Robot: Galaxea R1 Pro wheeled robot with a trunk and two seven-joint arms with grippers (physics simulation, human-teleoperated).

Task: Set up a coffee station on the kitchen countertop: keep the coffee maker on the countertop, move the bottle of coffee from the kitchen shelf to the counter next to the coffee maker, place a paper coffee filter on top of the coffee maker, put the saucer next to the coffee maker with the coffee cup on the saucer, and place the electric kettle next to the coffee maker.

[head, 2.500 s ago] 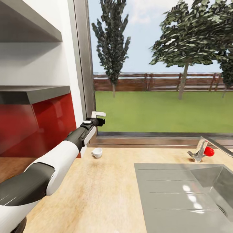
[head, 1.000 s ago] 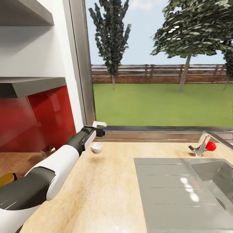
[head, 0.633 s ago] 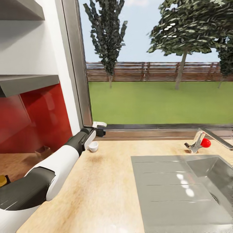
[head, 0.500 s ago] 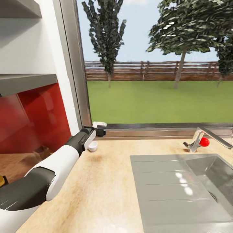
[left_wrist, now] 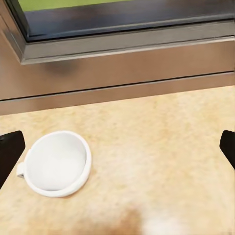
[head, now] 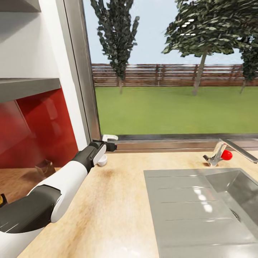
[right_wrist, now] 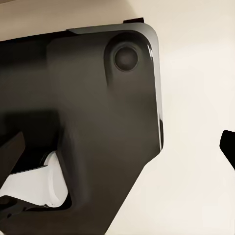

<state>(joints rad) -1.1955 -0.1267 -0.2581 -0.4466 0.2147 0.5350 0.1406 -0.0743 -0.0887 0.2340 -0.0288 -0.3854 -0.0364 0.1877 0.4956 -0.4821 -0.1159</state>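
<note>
Coffee cup [left_wrist: 58,164] upright on the kitchen countertop [left_wrist: 161,156], between wide-spread fingertips [left_wrist: 9,152]

Coffee cup [head: 103,162] mostly hidden behind the left arm [head: 68,177] in the head view. Small tan box [head: 44,167] by the red wall partly covered, too small to identify. Yellow item [head: 1,200] cut off at the frame edge. Fingertips [left_wrist: 10,152] cropped in the left wrist view.

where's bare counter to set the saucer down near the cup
Bare wood countertop runs between the left arm and the sink's drainboard, and along the strip under the window sill from the cup toward the tap. It is tight right at the cup, where the left gripper hangs open over it.
</note>
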